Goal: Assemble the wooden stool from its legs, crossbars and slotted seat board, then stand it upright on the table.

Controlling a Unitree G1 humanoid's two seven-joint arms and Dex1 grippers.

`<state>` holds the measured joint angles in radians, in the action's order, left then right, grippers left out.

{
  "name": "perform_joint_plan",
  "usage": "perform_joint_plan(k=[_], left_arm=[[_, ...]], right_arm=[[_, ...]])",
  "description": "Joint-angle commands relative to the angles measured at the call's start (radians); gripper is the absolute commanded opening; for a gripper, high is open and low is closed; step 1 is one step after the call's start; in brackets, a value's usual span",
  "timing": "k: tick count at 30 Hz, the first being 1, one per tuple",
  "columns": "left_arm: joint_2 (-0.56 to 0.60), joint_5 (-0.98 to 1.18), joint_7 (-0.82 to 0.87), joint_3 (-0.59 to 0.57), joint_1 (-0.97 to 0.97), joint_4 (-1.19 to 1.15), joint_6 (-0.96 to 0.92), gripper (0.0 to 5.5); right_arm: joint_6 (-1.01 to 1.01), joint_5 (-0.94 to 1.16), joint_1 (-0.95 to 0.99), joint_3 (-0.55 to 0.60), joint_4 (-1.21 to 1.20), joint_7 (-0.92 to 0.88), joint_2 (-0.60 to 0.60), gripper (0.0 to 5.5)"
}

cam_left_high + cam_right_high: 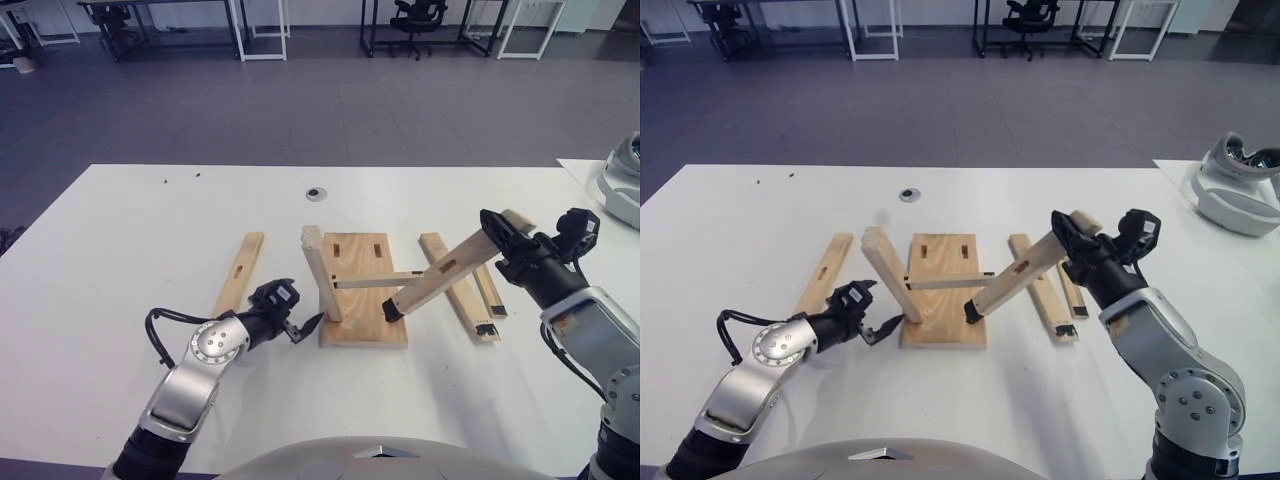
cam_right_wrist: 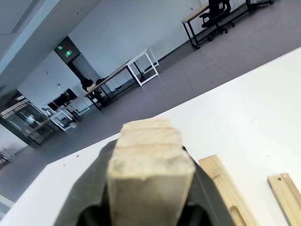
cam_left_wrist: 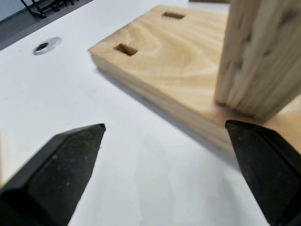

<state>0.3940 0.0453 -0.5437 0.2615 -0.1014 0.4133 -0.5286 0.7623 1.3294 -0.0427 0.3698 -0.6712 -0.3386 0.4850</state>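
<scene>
The slotted seat board (image 1: 362,262) lies flat at the table's middle. One leg (image 1: 321,272) stands tilted on its left part, holding a thin crossbar (image 1: 376,282) whose right end is not yet in a second leg (image 1: 446,274). My right gripper (image 1: 507,243) is shut on that second leg's upper end (image 2: 149,160), and the leg's black-capped foot rests on the board. My left gripper (image 1: 306,328) sits open just left of the board's near left corner (image 3: 155,89), low over the table, with nothing between its fingers (image 3: 61,162).
A loose leg (image 1: 238,272) lies flat left of the board. Two more wooden pieces (image 1: 470,298) lie right of it. A small round grommet (image 1: 317,193) sits in the table behind. A white headset (image 1: 1232,186) rests at the far right edge.
</scene>
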Motion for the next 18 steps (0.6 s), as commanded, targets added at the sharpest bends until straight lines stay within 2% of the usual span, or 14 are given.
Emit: perform_joint_plan(k=[1, 11, 18], left_arm=[[-0.022, 0.04, 0.005, -0.003, 0.02, 0.045, -0.038, 4.72], [-0.014, 0.082, 0.009, -0.005, 0.012, 0.102, -0.087, 4.72], [-0.019, 0.081, 0.01, 0.028, 0.037, 0.121, -0.107, 4.72]], right_arm=[[0.079, -0.183, -0.003, -0.098, -0.008, -0.03, 0.101, 1.06], [-0.047, -0.376, -0.246, -0.185, -0.035, 0.16, 0.078, 1.07], [-0.013, -0.464, -0.189, -0.257, -0.022, 0.184, 0.113, 1.07]])
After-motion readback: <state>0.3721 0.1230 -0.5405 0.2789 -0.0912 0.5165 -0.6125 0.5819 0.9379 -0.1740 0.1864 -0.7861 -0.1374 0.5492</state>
